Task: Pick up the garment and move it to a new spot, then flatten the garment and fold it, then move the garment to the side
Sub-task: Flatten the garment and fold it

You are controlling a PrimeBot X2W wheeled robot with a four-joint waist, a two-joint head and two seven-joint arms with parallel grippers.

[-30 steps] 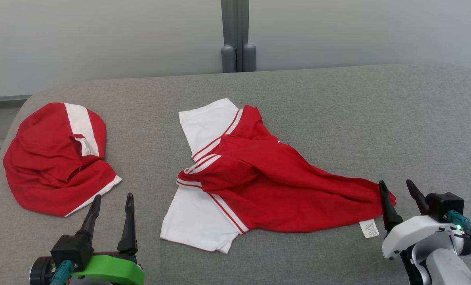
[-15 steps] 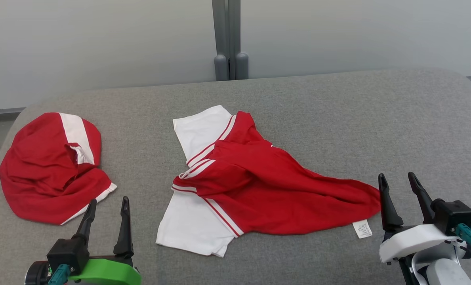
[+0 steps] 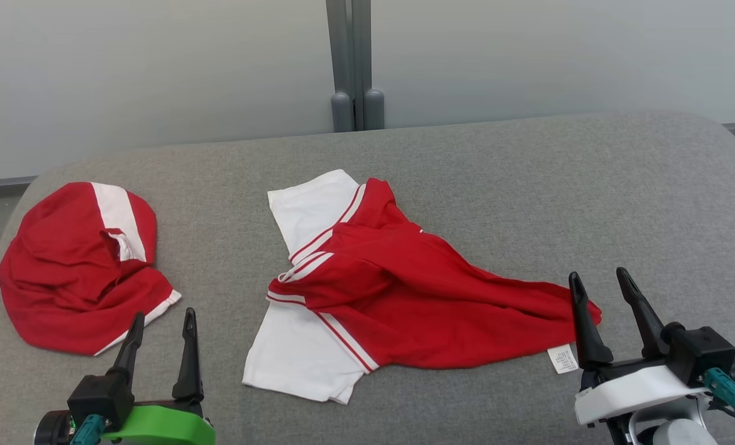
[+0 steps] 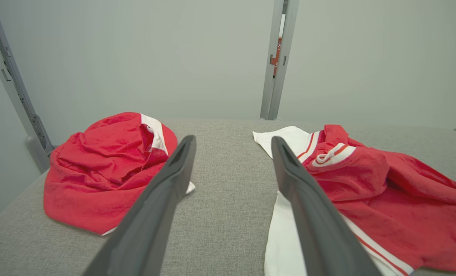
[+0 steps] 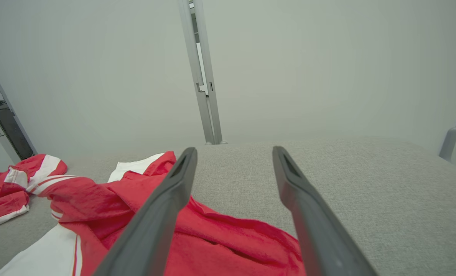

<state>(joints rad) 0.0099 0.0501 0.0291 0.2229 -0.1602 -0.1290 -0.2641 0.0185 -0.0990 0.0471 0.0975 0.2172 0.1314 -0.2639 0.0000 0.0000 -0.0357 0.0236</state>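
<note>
The garment (image 3: 416, 296) is red with white panels and red stripes. It lies crumpled in the middle of the grey padded table (image 3: 528, 185), its red end tapering to the right with a white label (image 3: 563, 360) beside it. My right gripper (image 3: 597, 275) stands open at that right tip, its left finger in front of the cloth, holding nothing. In the right wrist view the garment (image 5: 109, 207) lies under and left of the open gripper (image 5: 234, 149). My left gripper (image 3: 163, 315) is open over bare table, with the garment (image 4: 385, 191) to its right.
A second red garment (image 3: 70, 272) with a white stripe lies bunched near the table's left edge, and left of my left gripper (image 4: 232, 140) in its wrist view (image 4: 105, 168). A grey post (image 3: 352, 62) stands behind the table against a pale wall. Bare table stretches to the right.
The whole picture has slid down and left, so the camera has moved. Both garments lie as before. My right gripper stays open by the garment's right tip; the left is unchanged.
</note>
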